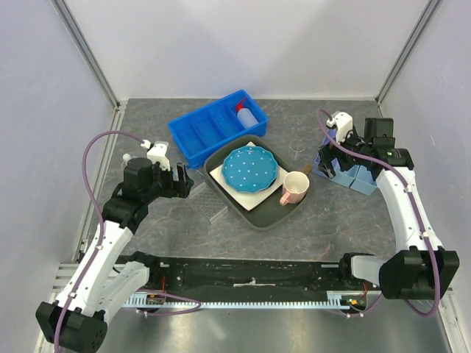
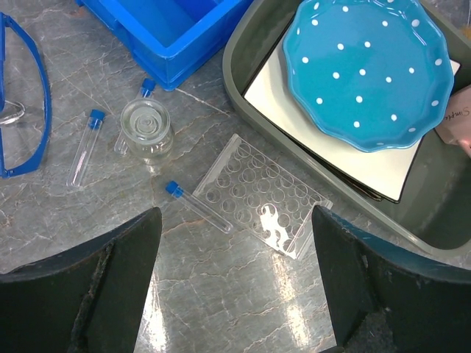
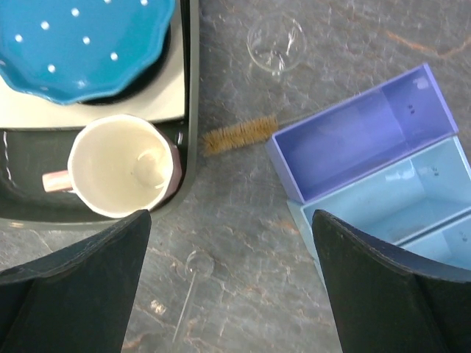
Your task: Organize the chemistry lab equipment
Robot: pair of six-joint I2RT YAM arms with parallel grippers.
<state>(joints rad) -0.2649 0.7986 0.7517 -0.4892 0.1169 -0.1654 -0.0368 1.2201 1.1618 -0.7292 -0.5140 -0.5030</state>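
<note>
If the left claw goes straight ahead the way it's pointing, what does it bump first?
Most likely the grey tray's rim or the blue bin's edge, beyond the clear rack lying flat on the table. A blue-capped vial lies right beside it; depth is hard to judge.

We log a robot test cell, white panel walls (image 1: pixel 243 44) on aluminium posts (image 1: pixel 85 51), grey table (image 1: pixel 147 125), left arm (image 1: pixel 110 220) and right arm (image 1: pixel 408 206) bolted at its near edge, possibly a cable duct (image 1: pixel 243 300), blue-capped vials (image 2: pixel 85 147), clear rack (image 2: pixel 257 198), blue goggles (image 2: pixel 22 103).
</note>
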